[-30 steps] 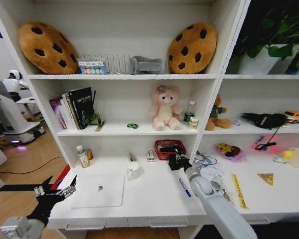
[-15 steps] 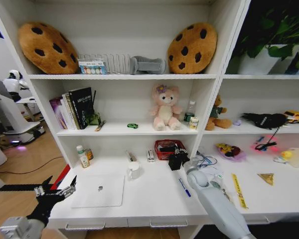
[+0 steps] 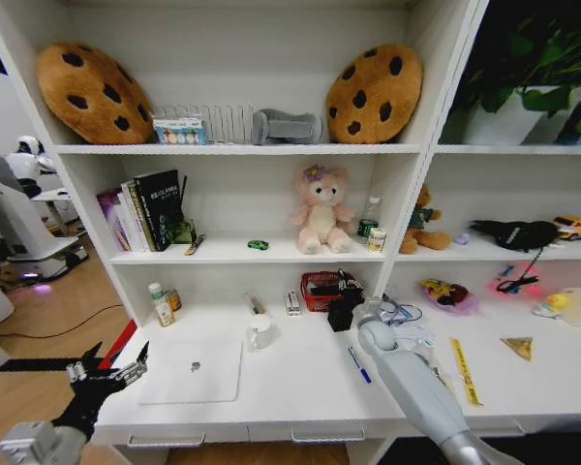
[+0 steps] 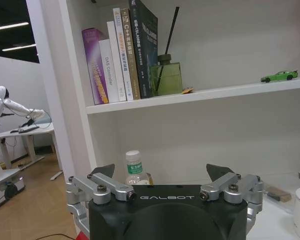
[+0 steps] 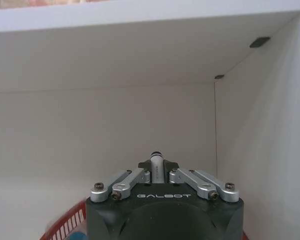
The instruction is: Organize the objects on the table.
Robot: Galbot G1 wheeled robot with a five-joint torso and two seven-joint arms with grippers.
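Note:
My right gripper [image 3: 344, 302] hovers over the red mesh basket [image 3: 321, 290] at the back of the white table [image 3: 300, 387]. In the right wrist view this gripper [image 5: 157, 166] is shut on a slim pen [image 5: 156, 159] that points at the back wall, with the basket rim [image 5: 65, 225] below. A blue pen [image 3: 358, 364] lies on the table beside that arm. The silver laptop [image 3: 194, 370] lies shut at the front left. My left gripper [image 3: 107, 373] stands open left of it, off the table's corner. A white-capped bottle [image 3: 160, 304] stands at the back left, and a green toy car [image 3: 258, 245] sits on the shelf above.
A white cup [image 3: 260, 331] stands by the laptop's back right corner. Books [image 3: 145, 208] and a pink plush bear [image 3: 321, 211] fill the middle shelf. The right section of the table holds cables, a yellow tape [image 3: 463, 370] and toys. The shelf upright [image 3: 392, 228] stands close to my right gripper.
My right gripper has moved away from me and slightly up, from in front of the red basket to over it. The left arm has not moved.

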